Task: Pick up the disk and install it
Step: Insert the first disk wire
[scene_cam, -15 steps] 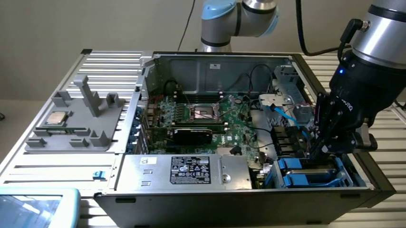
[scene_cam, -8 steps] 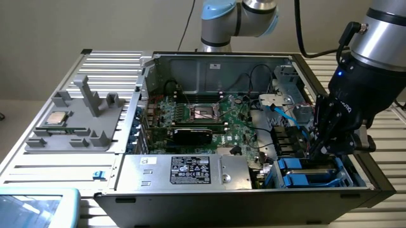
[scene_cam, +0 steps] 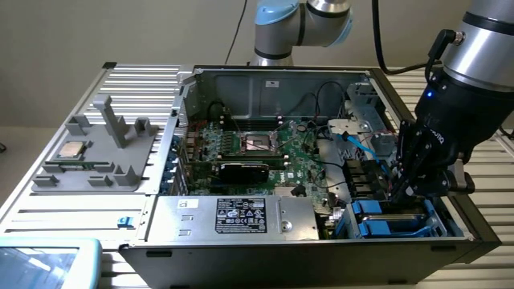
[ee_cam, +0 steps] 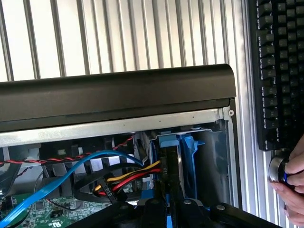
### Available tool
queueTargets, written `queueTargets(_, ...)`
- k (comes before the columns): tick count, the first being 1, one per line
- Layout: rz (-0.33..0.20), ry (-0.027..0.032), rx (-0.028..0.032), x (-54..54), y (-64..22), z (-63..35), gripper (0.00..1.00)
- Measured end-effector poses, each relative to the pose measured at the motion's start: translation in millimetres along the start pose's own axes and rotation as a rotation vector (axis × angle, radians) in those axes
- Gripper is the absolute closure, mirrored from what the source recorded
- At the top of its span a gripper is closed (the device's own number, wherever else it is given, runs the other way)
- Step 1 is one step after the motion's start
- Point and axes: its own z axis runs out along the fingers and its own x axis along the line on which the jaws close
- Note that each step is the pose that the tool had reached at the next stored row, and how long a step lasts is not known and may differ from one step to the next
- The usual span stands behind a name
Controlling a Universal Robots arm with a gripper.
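Ribbed aluminium worktop (scene_cam: 48,198), slatted profile. Near its edge on the exterior view's left: grey moulded plastic fixture (scene_cam: 100,153) with upright posts, small square silver chip (scene_cam: 74,149) seated in it. Centre: open black steel PC case (scene_cam: 305,259) lying on its side, green motherboard (scene_cam: 265,147) exposed, large silver box (scene_cam: 237,217) with black label along the case's near wall. Red/yellow/black wire bundle (ee_cam: 128,180) and a flat light-blue cable (ee_cam: 61,178) run toward the drive bay. Gripper (scene_cam: 404,191) is down in the case's corner on the exterior view's right, fingers close together and clamped on the disk (ee_cam: 167,164). Disk stands on edge in the blue plastic cage (scene_cam: 393,220), partly sunk in, blue rails either side. Outside the case, black keyboard (ee_cam: 278,71) on the worktop, a person's hand (ee_cam: 292,183) on a round metal knob (ee_cam: 277,168) beside it
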Motion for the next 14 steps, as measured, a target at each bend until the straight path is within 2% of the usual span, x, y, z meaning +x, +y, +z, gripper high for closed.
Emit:
queueTargets(10, -0.001, 0.0000, -0.0002, 0.0, 0.0, -0.2, 0.84)
queueTargets(14, -0.001, -0.0007, -0.0002, -1.0, -0.3, -6.5, 0.84)
